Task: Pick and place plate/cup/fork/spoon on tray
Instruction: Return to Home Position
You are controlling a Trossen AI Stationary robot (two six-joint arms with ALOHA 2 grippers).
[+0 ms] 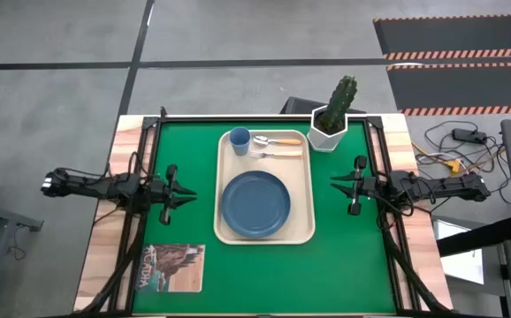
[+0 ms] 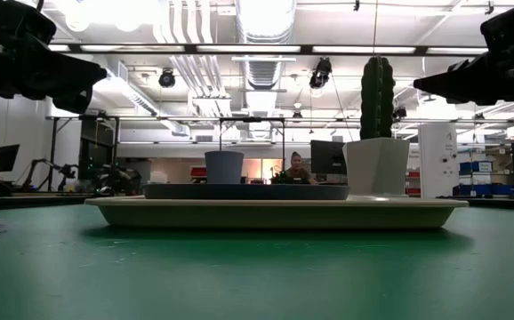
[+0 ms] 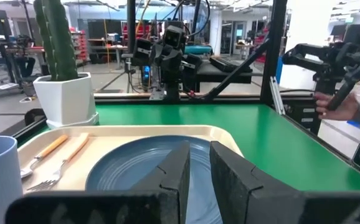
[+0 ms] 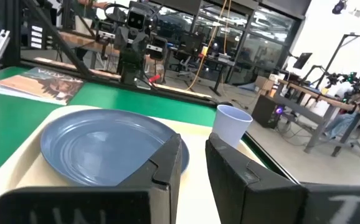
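The cream tray (image 1: pixel 220 235) lies mid-table. On it rest the dark blue plate (image 1: pixel 255 204) at the near end, and at the far end the blue cup (image 1: pixel 239 139), upright, with the spoon (image 1: pixel 278 140) and the fork (image 1: pixel 275 155) lying flat beside it. My left gripper (image 1: pixel 191 196) hovers left of the tray, pointing at the plate; its fingers (image 3: pixel 179 163) stand a narrow gap apart and hold nothing. My right gripper (image 1: pixel 333 183) hovers right of the tray, also pointing at the plate (image 4: pixel 105 146), its fingers (image 4: pixel 167 155) a narrow gap apart and holding nothing.
A white hexagonal pot with a cactus (image 1: pixel 331 131) stands just off the tray's far right corner. A picture-covered booklet (image 1: pixel 171 268) lies at the near left. Green mat shows on both sides of the tray. A person's hand (image 3: pixel 342 109) shows beyond the table's near side.
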